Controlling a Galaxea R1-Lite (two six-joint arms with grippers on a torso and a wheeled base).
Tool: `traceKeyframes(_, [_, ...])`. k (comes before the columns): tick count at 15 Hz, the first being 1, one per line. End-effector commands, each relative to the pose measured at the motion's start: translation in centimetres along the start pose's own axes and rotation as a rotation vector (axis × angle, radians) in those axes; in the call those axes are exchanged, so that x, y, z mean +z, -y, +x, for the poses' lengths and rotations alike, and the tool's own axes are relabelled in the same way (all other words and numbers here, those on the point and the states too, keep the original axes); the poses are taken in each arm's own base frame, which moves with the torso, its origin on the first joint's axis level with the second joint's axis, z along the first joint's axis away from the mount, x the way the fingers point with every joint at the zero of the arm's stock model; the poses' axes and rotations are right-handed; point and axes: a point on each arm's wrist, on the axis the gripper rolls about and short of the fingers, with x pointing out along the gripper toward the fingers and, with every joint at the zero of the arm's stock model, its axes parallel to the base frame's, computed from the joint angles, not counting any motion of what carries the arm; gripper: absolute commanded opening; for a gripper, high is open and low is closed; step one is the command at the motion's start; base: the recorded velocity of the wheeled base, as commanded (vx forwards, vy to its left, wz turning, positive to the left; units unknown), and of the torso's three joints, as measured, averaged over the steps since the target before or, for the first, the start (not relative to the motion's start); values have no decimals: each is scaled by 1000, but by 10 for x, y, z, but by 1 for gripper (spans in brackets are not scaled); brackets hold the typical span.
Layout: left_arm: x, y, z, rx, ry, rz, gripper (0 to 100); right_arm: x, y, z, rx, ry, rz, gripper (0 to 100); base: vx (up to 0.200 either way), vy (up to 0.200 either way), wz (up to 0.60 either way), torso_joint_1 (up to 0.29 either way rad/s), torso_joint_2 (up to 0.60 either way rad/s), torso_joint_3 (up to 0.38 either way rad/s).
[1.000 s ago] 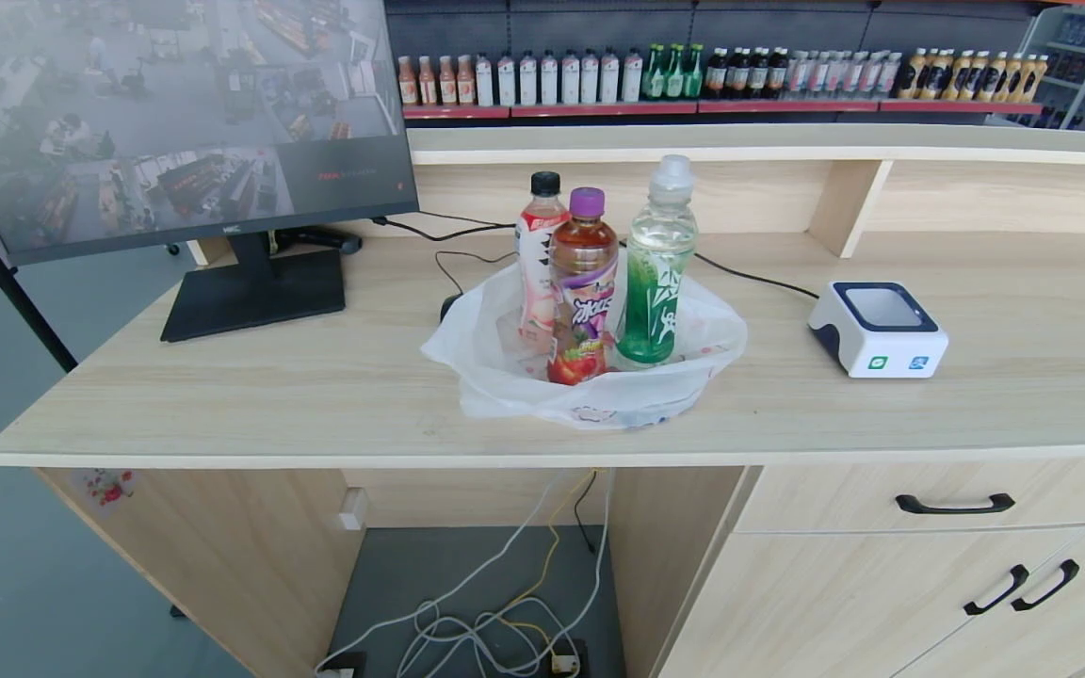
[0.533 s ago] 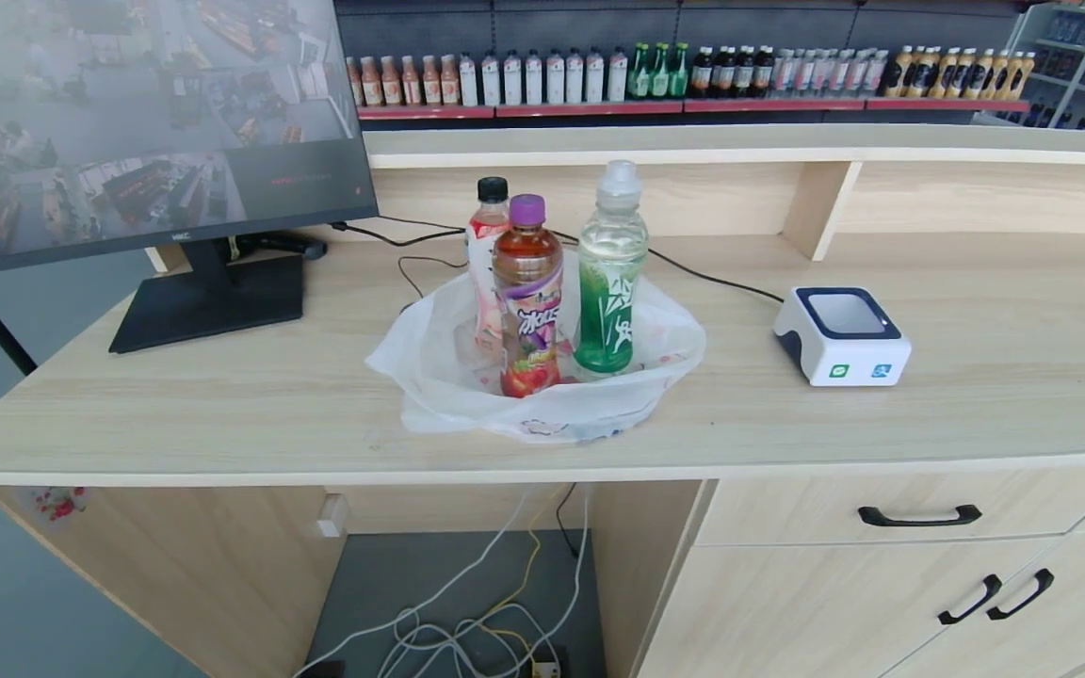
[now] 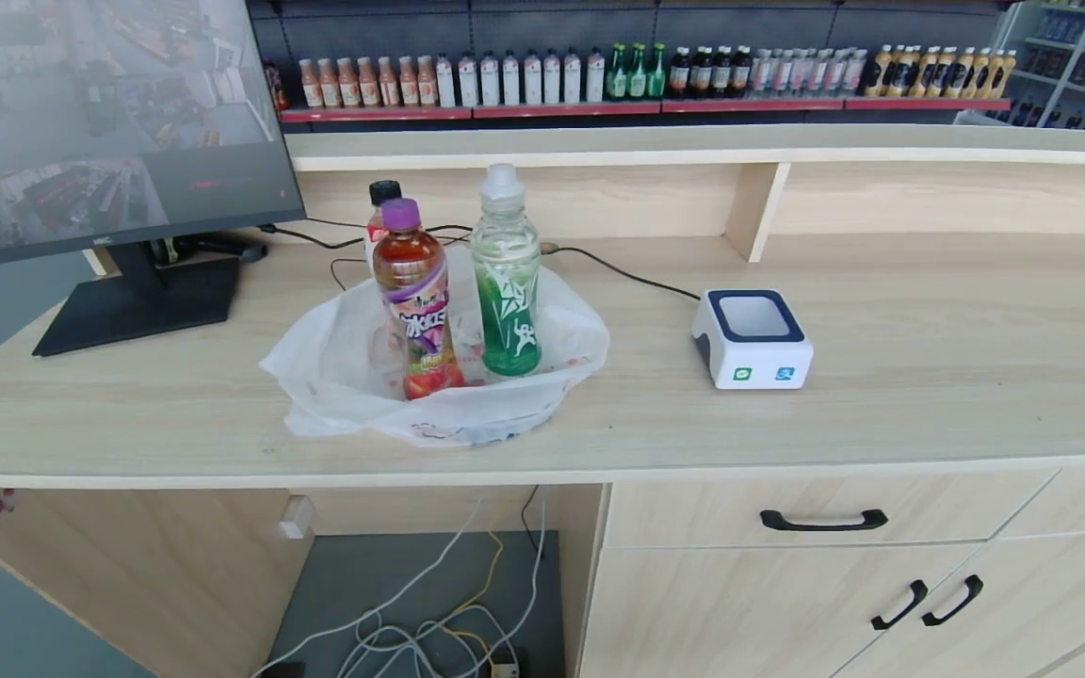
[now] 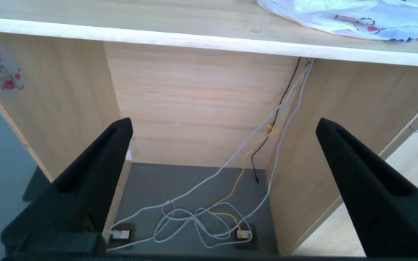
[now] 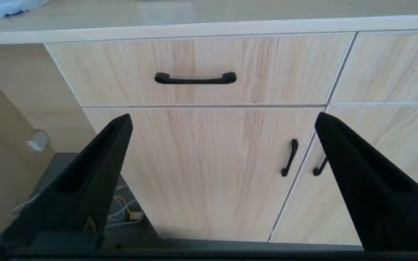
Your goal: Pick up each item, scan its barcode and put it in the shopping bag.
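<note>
Head view, left of centre: a purple-capped bottle [image 3: 415, 301], a green-labelled bottle [image 3: 505, 282] with a sports cap, and a black-capped bottle [image 3: 380, 200] behind them, all clear rigid plastic with glossy sleeves, stand upright inside the shopping bag [image 3: 335, 372]. The bag is thin, crinkled white film slumped open on the pale wood-grain bench [image 3: 929, 377], so packing looks done or nearly so. Right of centre sits the scanner [image 3: 752, 339], a smooth white box with a dark-rimmed window; the left gripper [image 4: 223, 123] and right gripper [image 5: 223, 116] hang spread wide and empty before the bench front.
</note>
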Motion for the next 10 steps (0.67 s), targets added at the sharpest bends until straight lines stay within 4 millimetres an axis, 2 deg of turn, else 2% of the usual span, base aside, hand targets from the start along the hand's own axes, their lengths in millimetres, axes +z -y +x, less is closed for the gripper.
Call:
traceKeyframes(1, [0, 0, 0, 0, 0, -1, 100, 0, 0, 0, 2, -2, 0, 100, 0, -200, 0, -2, -2, -2])
traceKeyframes(10, [0, 0, 0, 0, 0, -1, 100, 0, 0, 0, 2, -1, 0, 100, 0, -200, 0, 1, 1, 4])
